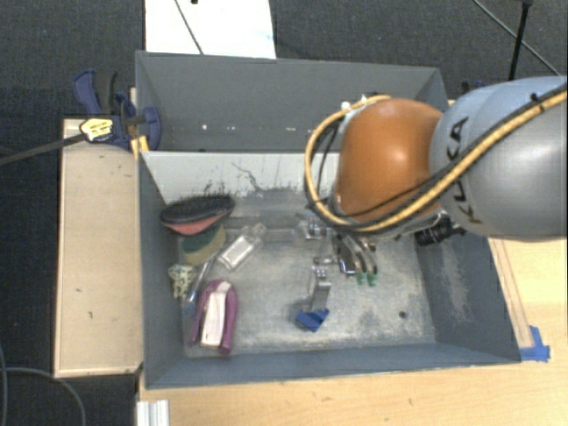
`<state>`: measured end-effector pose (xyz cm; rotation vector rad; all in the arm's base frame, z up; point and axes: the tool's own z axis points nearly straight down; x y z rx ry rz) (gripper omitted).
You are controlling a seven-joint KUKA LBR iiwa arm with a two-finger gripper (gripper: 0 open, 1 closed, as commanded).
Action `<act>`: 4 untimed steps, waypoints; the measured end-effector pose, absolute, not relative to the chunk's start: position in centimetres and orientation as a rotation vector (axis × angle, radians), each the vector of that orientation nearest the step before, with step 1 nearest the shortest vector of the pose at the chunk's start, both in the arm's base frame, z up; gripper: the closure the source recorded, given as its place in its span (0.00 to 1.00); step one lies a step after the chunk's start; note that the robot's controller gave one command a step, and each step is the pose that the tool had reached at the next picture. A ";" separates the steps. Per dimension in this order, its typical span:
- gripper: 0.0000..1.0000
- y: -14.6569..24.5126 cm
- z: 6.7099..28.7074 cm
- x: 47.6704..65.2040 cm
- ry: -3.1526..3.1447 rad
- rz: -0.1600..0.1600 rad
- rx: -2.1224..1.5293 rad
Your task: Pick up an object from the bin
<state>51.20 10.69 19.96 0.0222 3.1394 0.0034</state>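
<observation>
My gripper (340, 288) hangs over the middle of the bin floor, below the orange cover, and stands open with nothing between its fingers. One metal finger (318, 284) points down toward the front; the other finger (358, 263) sits to its right. A small blue object (311, 319) lies on the floor right at the tip of the nearer finger, and I cannot tell whether they touch. A clear plastic bottle (238, 249) lies tilted to the gripper's left.
Along the left wall lie a black brush with a pink underside (195, 212), a purple and white package (216, 317) and a small greenish item (183, 279). The arm and its cables cover the bin's right back part.
</observation>
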 end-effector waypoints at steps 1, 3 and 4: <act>0.00 5.9 13.9 49.5 3.146 -0.001 -0.055; 1.00 6.1 7.0 47.9 3.137 0.003 0.106; 1.00 7.5 22.0 49.1 3.127 0.004 0.156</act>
